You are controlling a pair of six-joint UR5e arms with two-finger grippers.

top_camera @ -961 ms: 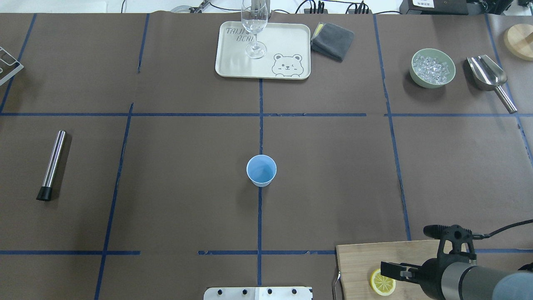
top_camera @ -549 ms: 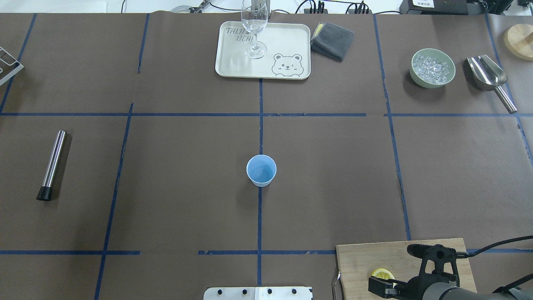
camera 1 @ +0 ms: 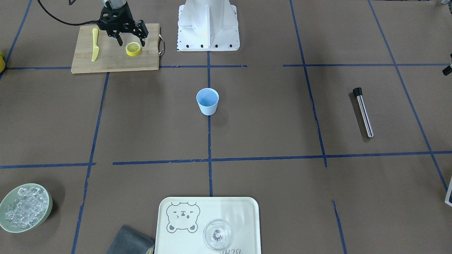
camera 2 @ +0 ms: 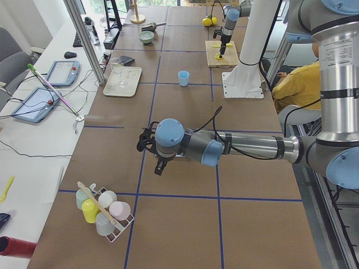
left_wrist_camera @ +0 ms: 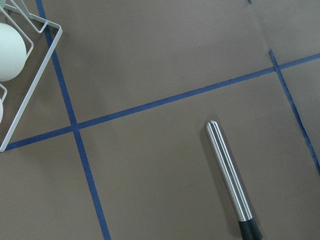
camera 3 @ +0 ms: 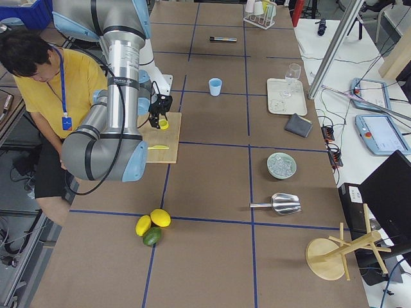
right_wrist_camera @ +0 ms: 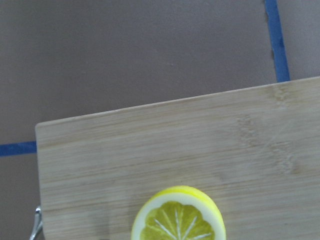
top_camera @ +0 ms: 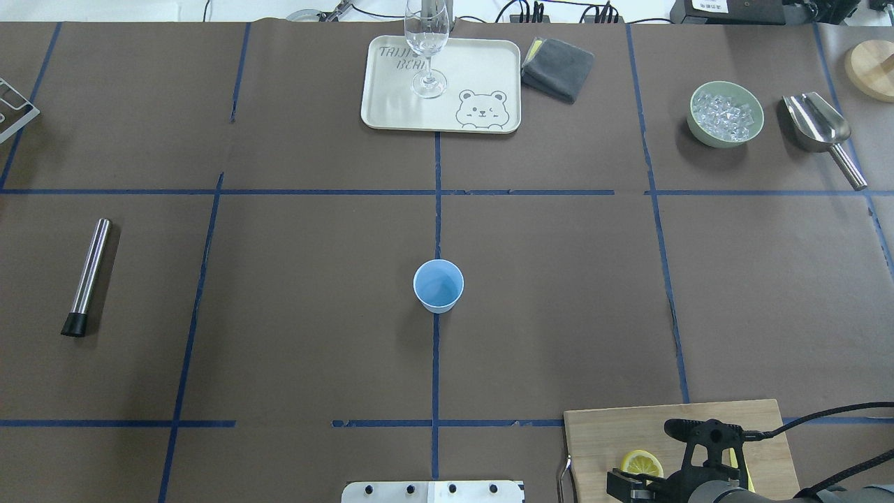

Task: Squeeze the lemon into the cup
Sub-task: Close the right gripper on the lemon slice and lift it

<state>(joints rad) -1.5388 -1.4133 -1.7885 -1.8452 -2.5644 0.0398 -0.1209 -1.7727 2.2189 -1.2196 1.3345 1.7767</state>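
Observation:
The lemon (camera 1: 134, 48) is a round slice lying flat on the wooden cutting board (camera 1: 106, 61); it also shows in the overhead view (top_camera: 642, 461) and the right wrist view (right_wrist_camera: 177, 217). I see only one slice. My right gripper (camera 1: 131, 43) is open and hangs just over the slice, its fingers spread to either side. The light blue cup (top_camera: 438, 285) stands upright and empty at the table's centre, far from the board. My left gripper (camera 2: 147, 140) shows only in the exterior left view, over the table's left end; it is open and empty.
A yellow knife (camera 1: 94, 44) lies on the board. A steel muddler (top_camera: 87, 276) lies at the left. A tray (top_camera: 489, 77) with a clear glass (top_camera: 427, 42), a grey cloth (top_camera: 557, 68), an ice bowl (top_camera: 725, 114) and a scoop (top_camera: 817, 126) are far. A cup rack (camera 2: 104, 213) stands at the left end.
My right gripper has drawn back toward the robot's side and come down over the board by the lemon slice. The slice and the cup have not moved.

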